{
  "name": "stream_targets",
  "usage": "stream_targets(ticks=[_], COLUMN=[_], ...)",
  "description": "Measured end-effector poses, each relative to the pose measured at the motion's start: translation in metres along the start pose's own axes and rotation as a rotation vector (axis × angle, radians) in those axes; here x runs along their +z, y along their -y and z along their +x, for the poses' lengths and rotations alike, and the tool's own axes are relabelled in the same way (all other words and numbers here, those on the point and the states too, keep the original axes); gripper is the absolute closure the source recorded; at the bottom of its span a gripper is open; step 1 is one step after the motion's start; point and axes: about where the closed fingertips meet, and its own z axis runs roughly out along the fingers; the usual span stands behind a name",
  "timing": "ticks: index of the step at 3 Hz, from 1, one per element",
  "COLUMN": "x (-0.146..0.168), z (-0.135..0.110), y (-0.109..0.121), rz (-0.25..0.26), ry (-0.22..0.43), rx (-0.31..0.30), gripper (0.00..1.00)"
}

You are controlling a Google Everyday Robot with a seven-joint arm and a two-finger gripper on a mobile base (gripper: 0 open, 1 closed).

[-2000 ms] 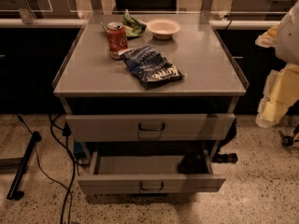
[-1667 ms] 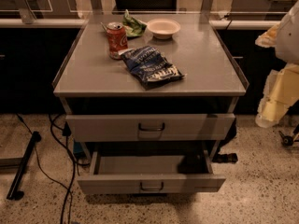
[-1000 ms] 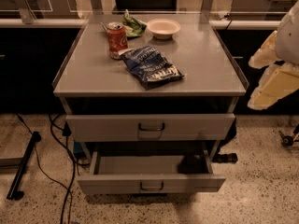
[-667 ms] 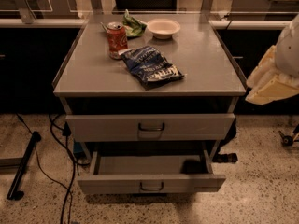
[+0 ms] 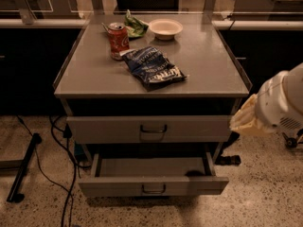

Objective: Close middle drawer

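A red soda can (image 5: 118, 40), a blue snack bag (image 5: 154, 68) and a white bowl (image 5: 165, 28) sit on the grey worktop (image 5: 213, 72). Below, the middle drawer (image 5: 118, 187) stands pulled out beneath the U-handled drawer (image 5: 104, 128). At right, the claw (image 5: 245, 121) hangs by the cabinet's edge; it is clenched.

One each: middle drawer (image 5: 154, 187), upper drawer (image 5: 151, 129), can (image 5: 118, 40), bowl (image 5: 165, 28), chip bag (image 5: 153, 68), pincer (image 5: 245, 119) (far right).
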Motion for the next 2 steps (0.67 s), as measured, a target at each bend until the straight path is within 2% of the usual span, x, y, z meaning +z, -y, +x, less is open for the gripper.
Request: stream_targets(ticks=[1, 2], x=[0.0593, 0.0589], z=[0.0125, 0.0125], y=[-0.0146, -0.0147], rz=[-0.026, -0.026], ry=[0.040, 0.039], rx=[0.025, 0.025], gripper=[1.00, 1.00])
